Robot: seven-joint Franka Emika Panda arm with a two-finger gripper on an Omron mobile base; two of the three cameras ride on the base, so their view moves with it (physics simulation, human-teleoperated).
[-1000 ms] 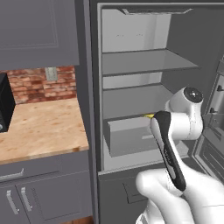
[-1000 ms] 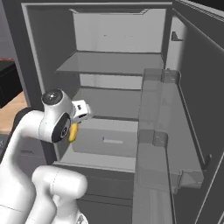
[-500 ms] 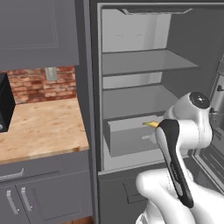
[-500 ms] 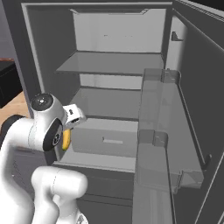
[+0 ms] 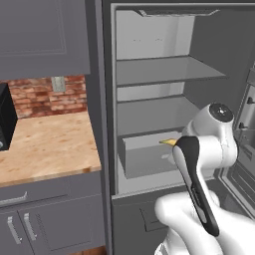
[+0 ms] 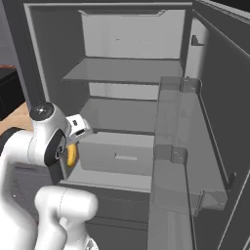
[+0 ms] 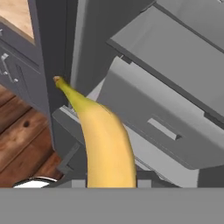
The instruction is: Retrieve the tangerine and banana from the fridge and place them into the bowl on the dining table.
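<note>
The banana is gripped by the hand, and that is clear from the hand view, where the yellow fruit runs straight up from the bottom edge between the finger positions, its pointed stem end farthest from the hand. The fingertips themselves are seen at the bottom edge, one on each side of the fruit, and the grip is read from the banana sitting fixed along the hand's axis. In the right base view a short yellow stretch of the banana is seen hanging just below the hand, beside the white wrist. In the left base view only a yellow tip is seen poking out from behind the forearm, in front of the drawer.

The fridge is found directly ahead of the hand with its door swung wide open to the side. 2 pale shelves are seen above the drawer, and the drawer lies just beyond the banana. The hand is held just outside the fridge opening, near its left frame edge, level with the drawer.

A wooden counter is seen well off to the hand's left, backed by a brick wall. A wooden floor is seen below the hand.
</note>
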